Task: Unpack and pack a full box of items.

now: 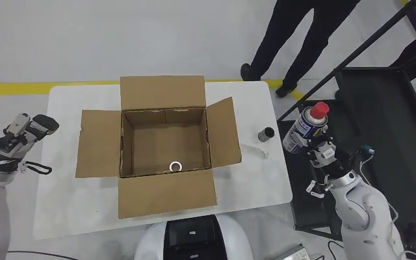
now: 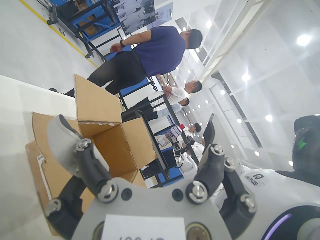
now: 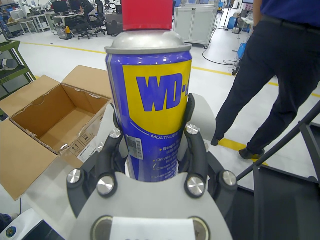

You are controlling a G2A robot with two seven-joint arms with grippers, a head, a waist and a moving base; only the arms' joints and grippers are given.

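Blue spray can in R jaws

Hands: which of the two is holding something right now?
The right hand, shut around the red-capped blue-and-yellow spray can. The left hand is open and empty.

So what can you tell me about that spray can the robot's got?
The spray can is a metal-looking cylinder, blue and yellow with printed text, a silvery domed shoulder and a red plastic cap on top. It stands upright, clamped low on its body between the right gripper's dark fingers, nothing else touching it. It is held past the white table's edge, away from the cardboard box.
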